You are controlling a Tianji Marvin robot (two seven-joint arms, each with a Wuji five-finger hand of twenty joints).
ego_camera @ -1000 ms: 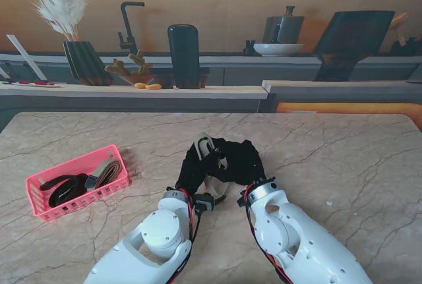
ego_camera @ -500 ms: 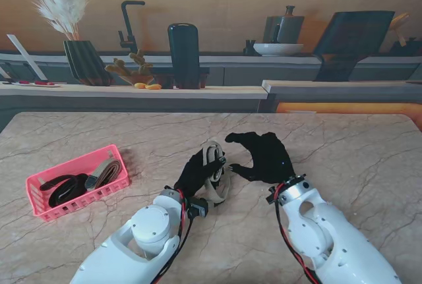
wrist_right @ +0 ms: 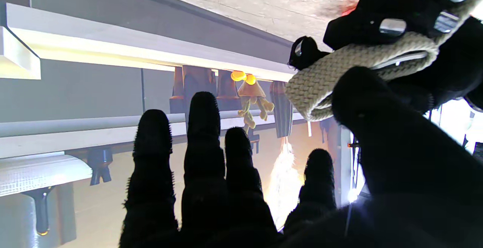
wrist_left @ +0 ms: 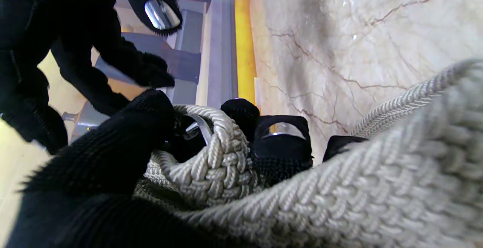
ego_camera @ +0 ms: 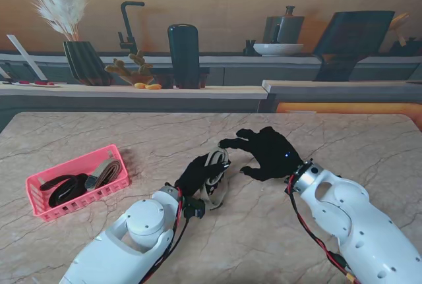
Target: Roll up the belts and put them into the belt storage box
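Marble table [ego_camera: 343, 145], kitchen counter behind. Pink belt storage box [ego_camera: 41, 210] sits at my left, well apart from both hands, with dark rolled belts [ego_camera: 66, 189] already inside. Right hand [ego_camera: 267, 153] hovers just beside the work with its fingers spread, gripping nothing, though one fingertip reaches close to the coil. Left hand [ego_camera: 198, 173] is curled around a beige woven belt [ego_camera: 216, 169] near table centre. Step looks like mid-roll: coil partly wound, loose tail hanging toward me. Next move probably needs the right hand feeding that tail around while the left keeps the coil tight. Belt is thick braided webbing, metal buckle glinting inside the coil.
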